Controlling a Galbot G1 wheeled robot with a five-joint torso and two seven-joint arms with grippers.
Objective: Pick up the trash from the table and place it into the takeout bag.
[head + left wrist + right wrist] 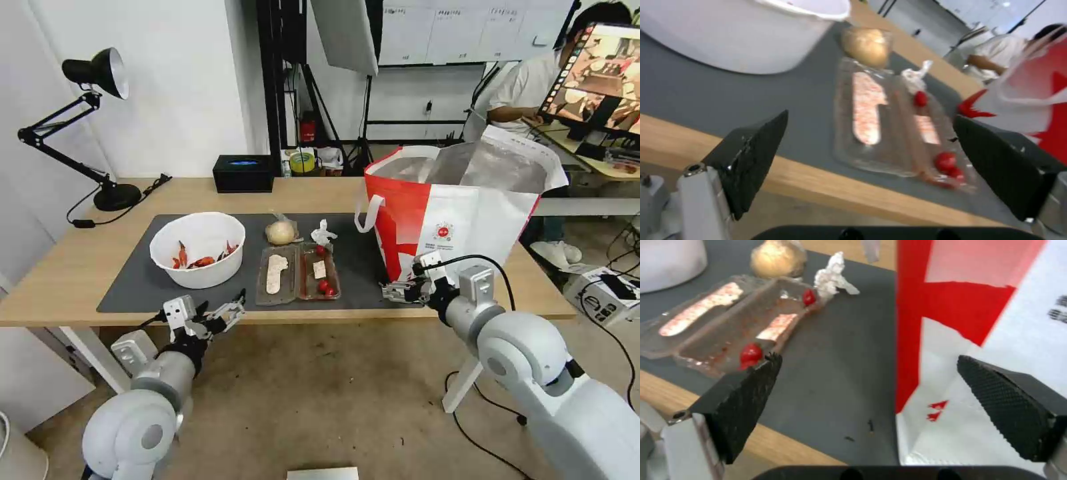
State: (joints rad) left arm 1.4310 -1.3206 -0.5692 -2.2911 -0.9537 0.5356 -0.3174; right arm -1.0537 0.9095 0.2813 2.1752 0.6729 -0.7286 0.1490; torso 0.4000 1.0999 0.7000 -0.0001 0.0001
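Light-wood worktop (60, 280), grey mat (133, 280). Bowl (198, 248), tray (298, 272), bun (281, 233), tissue (323, 234) on mat; bag (460, 207) at right. Left pincer (227, 313) spread wide at front edge, near tray; right pincer (398, 291) spread beside bag. Advice: approach tray low, grip rim squarely, keep level.

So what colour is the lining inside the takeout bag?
Silver foil; the takeout bag's open top shows it best in the head view.
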